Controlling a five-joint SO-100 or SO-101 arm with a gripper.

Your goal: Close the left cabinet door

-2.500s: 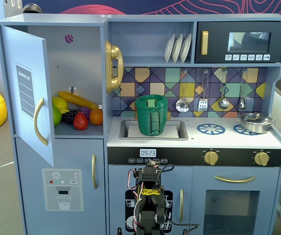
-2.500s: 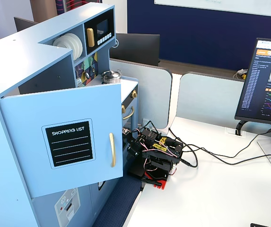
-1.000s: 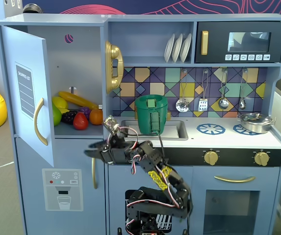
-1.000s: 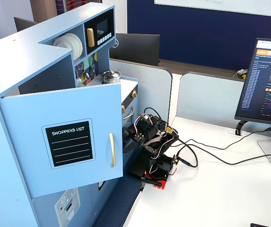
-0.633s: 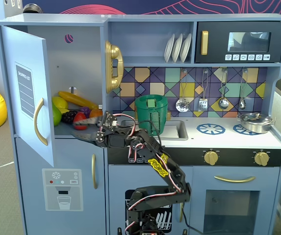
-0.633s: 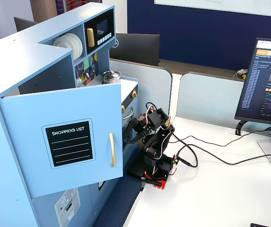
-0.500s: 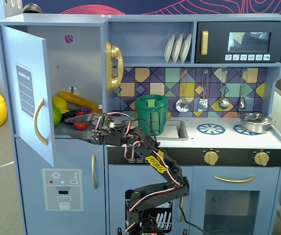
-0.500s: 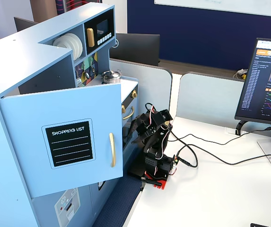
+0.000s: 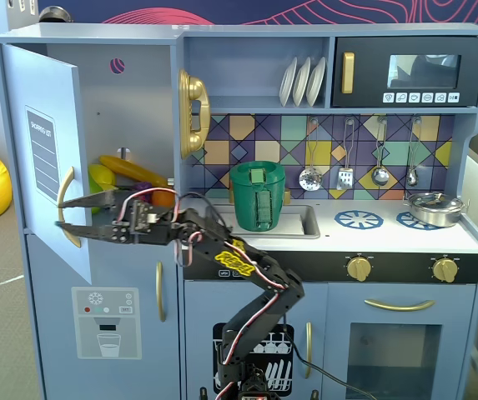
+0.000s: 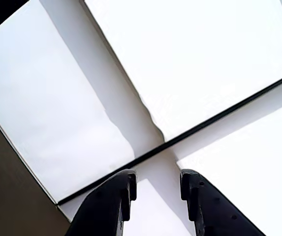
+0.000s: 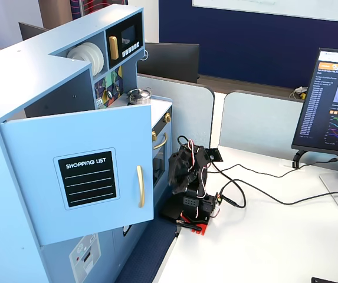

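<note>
- White desk [image 11: 286,236]: bears the arm's base [image 11: 191,212] at its left edge, black cables [image 11: 257,191], and a monitor [image 11: 334,106] at right.
- Cabinet shelf [image 9: 130,223]: toy fruit [image 9: 105,179] behind the open door.
- Counter [image 9: 389,237]: green pot [image 9: 257,196] in the sink, metal pan [image 9: 433,207] at right.

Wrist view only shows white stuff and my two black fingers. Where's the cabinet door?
Observer: In a fixed view, the left cabinet door stands wide open, swung out to the left of the toy kitchen.
Operator: Is my claw near it?
Observer: Yes. The gripper is stretched out sideways with its tips in front of the door, clear of its gold handle.
Operator: Is the claw open?
Observer: Open, and holding nothing.
Operator: Is anything in the cabinet?
Observer: Toy fruit lies on the shelf behind your arm.
</note>
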